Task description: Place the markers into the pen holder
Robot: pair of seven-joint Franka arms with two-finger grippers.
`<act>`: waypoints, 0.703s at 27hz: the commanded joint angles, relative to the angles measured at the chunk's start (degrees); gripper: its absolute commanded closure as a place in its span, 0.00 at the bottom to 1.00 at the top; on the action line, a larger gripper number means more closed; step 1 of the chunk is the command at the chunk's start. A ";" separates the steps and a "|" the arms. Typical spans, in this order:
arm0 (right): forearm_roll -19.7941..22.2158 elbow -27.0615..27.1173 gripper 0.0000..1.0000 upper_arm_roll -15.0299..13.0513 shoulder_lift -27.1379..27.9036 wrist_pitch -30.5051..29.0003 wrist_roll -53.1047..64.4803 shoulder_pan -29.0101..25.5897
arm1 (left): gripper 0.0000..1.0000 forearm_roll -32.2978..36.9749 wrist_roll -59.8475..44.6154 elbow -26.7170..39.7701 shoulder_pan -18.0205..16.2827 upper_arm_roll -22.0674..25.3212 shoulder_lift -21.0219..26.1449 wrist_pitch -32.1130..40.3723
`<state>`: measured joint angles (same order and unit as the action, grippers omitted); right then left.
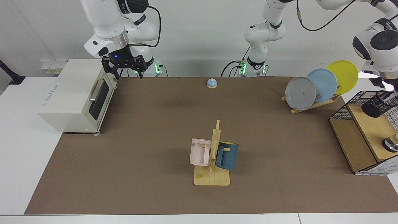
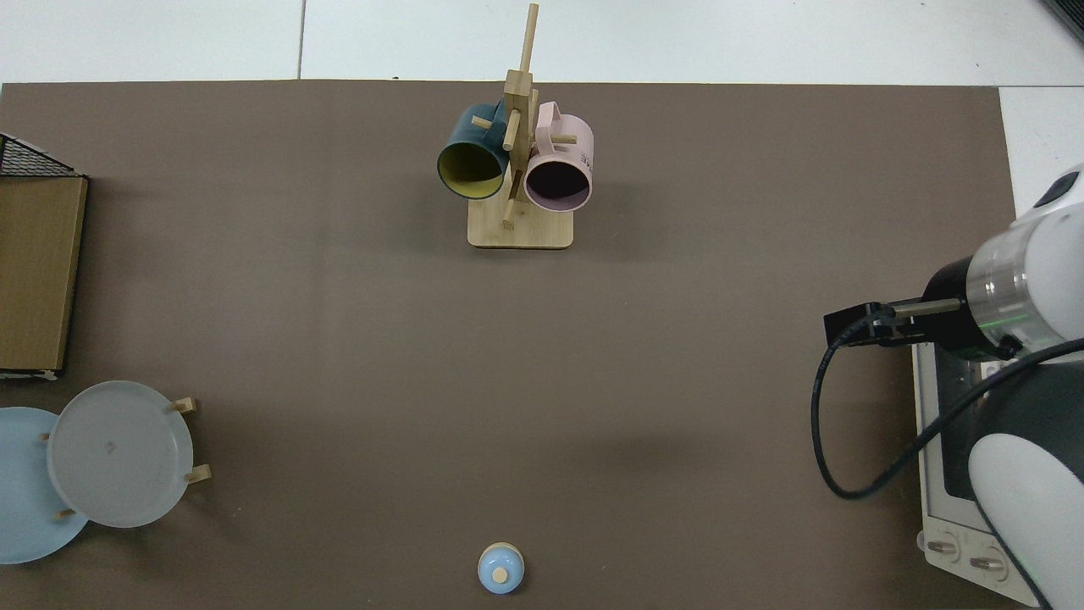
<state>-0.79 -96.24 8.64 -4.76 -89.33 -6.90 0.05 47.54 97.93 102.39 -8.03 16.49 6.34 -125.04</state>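
Right end effector (image 1: 126, 71) is hanging with fingers spread beside the toaster oven (image 1: 74, 95). Left end effector's grip cannot be told, sitting above the pen holder (image 1: 380, 105).

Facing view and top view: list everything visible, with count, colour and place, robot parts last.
pen holder: one, black mesh, on the wooden shelf
wooden shelf: one, wire-grid sides, far right of facing view
plates: three, grey, blue, yellow, in a rack beside the shelf
mug stand: one, wood, mat centre
mugs: two, pink and dark blue, hung on the stand
bell: one, blue, mat's far edge
toaster oven: one, cream, facing view's left
marker: none clearly visible
right gripper: open, waiting above the oven
left gripper: out of frame above the pen holder
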 commanded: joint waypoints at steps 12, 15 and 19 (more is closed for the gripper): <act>-1.06 -1.49 0.00 0.32 -0.96 -1.72 1.01 -0.84 | 1.00 -1.66 0.68 2.90 -1.02 -0.14 -0.45 -2.57; -1.06 -1.49 0.00 0.32 -0.96 -1.72 1.01 -0.84 | 1.00 -1.66 0.60 2.90 -1.11 -0.14 -0.36 -2.66; -1.06 -1.49 0.00 0.32 -0.96 -1.63 1.01 -0.93 | 1.00 -1.66 0.68 2.90 -1.11 -0.14 -0.36 -2.66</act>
<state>-0.79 -96.25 8.64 -4.76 -89.33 -6.90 0.05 46.81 97.93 104.22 -8.47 16.53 6.51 -126.19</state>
